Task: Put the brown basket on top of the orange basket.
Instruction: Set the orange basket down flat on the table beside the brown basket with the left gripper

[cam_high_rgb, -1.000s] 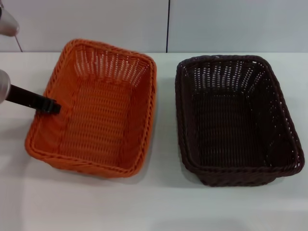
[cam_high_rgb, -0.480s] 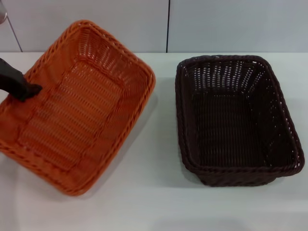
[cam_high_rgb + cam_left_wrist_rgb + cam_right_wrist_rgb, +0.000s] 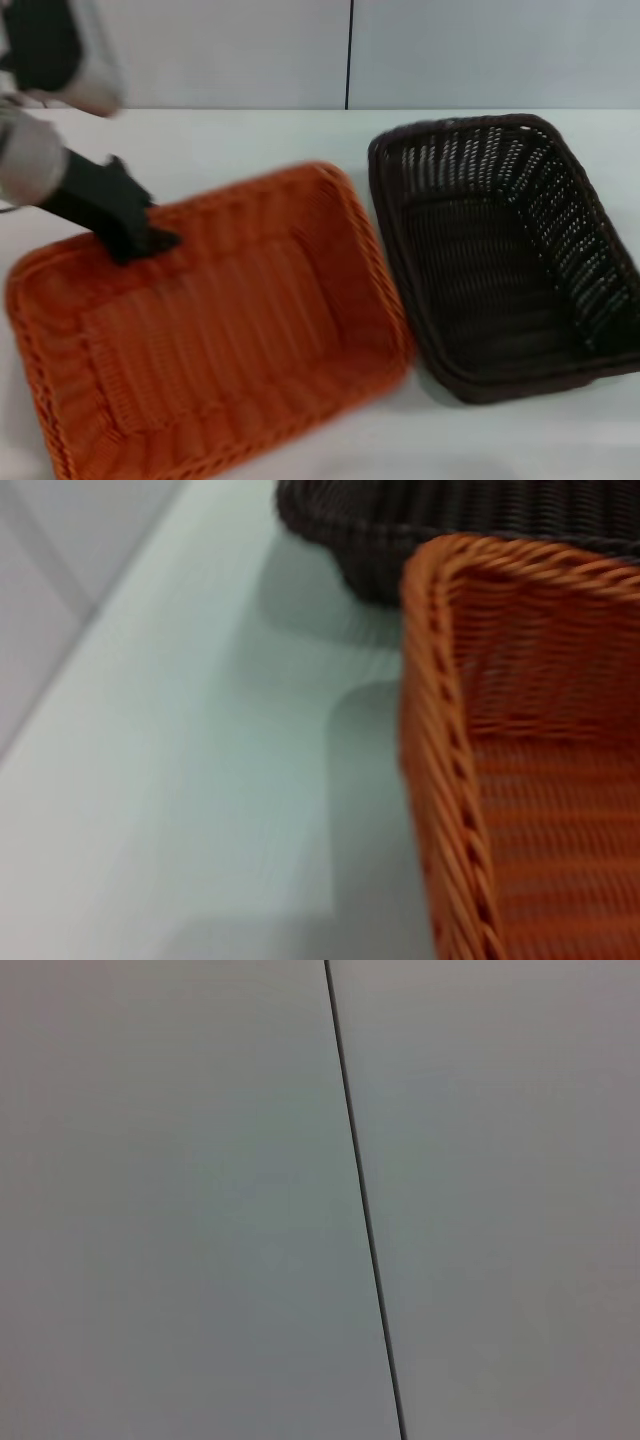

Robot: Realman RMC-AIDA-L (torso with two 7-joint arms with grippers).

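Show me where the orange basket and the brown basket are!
orange basket (image 3: 230,330), head view, on its woven floor.
brown basket (image 3: 480,270), head view, on its dark woven floor.

No text, labels, brand marks or numbers can be read anywhere in these views, tbh. Nothing is printed on the orange basket (image 3: 230,330) or on the brown basket (image 3: 510,250), and no sticker or tag is seen on their woven rims. The tabletop (image 3: 250,135) is left unmarked too, and the wall panels (image 3: 180,1200) are plain with only a dark seam between them.
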